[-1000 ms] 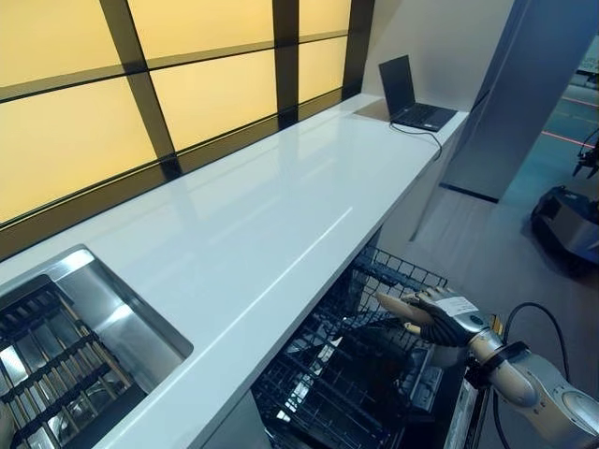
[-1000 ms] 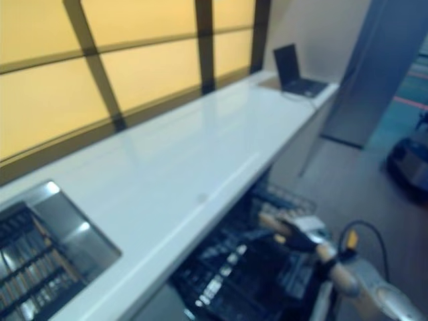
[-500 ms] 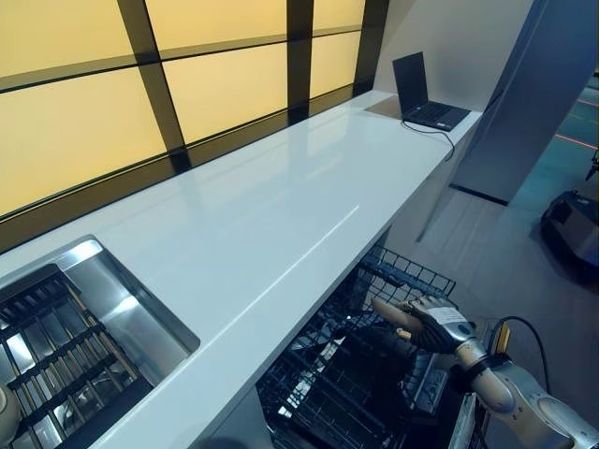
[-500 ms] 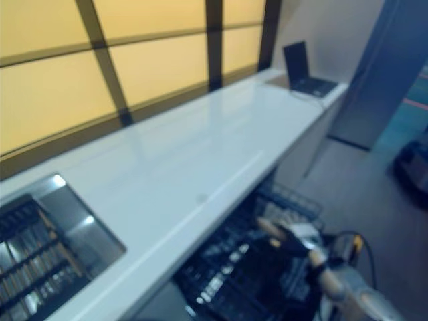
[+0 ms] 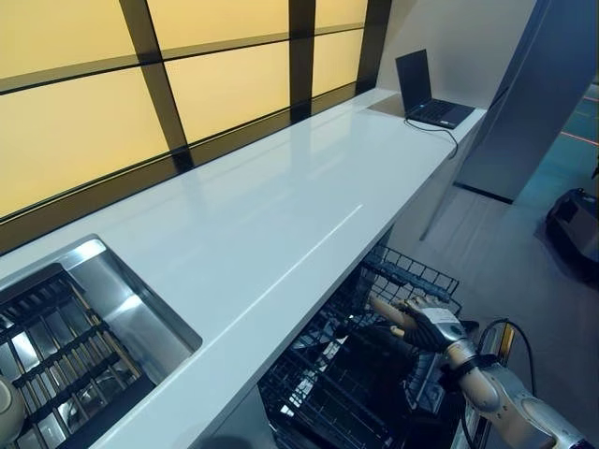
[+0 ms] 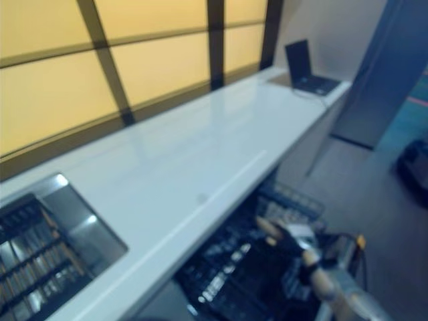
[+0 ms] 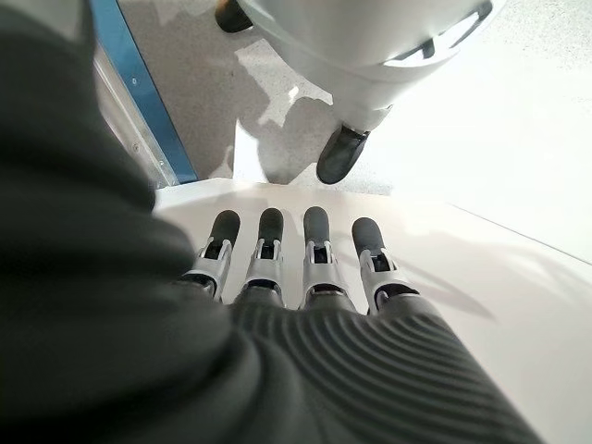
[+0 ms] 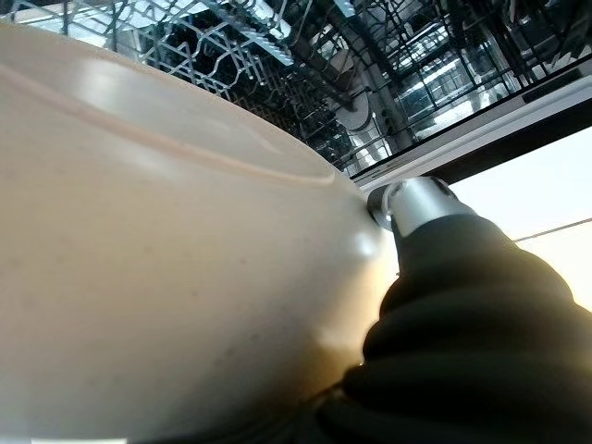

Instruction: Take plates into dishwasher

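At the lower right of the frame the right hand [image 5: 423, 323] holds a cream plate [image 8: 157, 240] over the pulled-out dishwasher rack [image 5: 346, 383], presumably to slot it in. The plate lies against the palm, thumb pinching its rim. The left hand [image 7: 305, 268] hangs with fingers straight down.

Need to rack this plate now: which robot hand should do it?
Right. The right robot hand already holds the plate over the rack; the left robot hand hangs pointing down, away from it.
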Robot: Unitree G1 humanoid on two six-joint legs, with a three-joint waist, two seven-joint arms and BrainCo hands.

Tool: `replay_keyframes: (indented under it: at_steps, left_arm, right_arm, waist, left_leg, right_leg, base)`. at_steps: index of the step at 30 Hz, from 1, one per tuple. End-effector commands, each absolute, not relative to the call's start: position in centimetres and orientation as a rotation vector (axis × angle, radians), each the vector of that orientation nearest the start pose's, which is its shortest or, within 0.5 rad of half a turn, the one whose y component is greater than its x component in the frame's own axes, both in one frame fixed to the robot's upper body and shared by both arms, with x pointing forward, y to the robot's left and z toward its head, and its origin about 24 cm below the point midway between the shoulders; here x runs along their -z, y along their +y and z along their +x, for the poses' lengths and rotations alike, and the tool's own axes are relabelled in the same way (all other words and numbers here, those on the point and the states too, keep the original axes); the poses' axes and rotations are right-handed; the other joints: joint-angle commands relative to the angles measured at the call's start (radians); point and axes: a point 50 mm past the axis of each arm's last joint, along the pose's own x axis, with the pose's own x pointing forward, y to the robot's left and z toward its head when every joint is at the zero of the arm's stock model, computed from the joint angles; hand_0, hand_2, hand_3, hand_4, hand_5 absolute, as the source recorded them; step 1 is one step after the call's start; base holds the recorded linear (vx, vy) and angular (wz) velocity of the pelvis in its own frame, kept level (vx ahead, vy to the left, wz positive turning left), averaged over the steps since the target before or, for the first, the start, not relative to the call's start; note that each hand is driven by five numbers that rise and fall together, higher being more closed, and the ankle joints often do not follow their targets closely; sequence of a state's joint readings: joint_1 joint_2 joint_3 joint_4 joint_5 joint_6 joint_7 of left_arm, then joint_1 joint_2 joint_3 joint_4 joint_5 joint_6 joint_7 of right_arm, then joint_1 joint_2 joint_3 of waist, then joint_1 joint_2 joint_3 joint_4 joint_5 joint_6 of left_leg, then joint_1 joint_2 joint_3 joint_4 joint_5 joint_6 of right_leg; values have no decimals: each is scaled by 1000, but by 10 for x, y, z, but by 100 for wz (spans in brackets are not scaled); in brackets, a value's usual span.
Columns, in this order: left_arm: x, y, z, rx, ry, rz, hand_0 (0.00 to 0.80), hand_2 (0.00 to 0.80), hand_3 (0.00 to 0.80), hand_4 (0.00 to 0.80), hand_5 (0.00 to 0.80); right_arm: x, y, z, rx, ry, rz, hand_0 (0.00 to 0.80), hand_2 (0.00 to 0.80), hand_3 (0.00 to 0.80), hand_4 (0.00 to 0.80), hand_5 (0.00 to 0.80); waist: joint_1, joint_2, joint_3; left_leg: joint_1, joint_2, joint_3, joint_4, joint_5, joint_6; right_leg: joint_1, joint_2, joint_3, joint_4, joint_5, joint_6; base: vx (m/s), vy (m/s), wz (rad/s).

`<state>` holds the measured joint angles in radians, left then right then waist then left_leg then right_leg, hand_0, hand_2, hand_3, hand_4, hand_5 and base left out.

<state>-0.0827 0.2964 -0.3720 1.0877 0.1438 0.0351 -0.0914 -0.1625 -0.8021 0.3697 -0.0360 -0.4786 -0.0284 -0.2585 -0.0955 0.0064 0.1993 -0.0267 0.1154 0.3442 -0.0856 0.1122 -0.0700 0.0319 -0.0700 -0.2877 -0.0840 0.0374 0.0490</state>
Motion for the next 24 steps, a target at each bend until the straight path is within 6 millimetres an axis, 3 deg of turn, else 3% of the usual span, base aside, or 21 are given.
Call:
replay_keyframes:
  at_steps: [1, 24]
  left_arm:
    - [138, 225, 161, 351, 1070, 670, 0, 0, 0, 0, 0]
    - [137, 222, 167, 389, 1066, 707, 0, 0, 0, 0, 0]
  right_arm:
    - [-121, -193, 285, -53, -433, -1177, 800, 800, 800, 800, 800]
    - [-88, -188, 298, -74, -324, -1146, 800, 800, 800, 800, 800]
  waist:
    - [15, -18, -22]
    - [39, -11, -9]
  left_leg:
    - [27, 3, 5, -2, -54, 7]
    - [23, 1, -6, -2, -53, 4]
  right_leg:
    - [-36, -14, 16, 88, -46, 54]
    - [-43, -24, -12, 87, -38, 54]
  base:
    - [0, 0, 0]
    - [2, -3, 1]
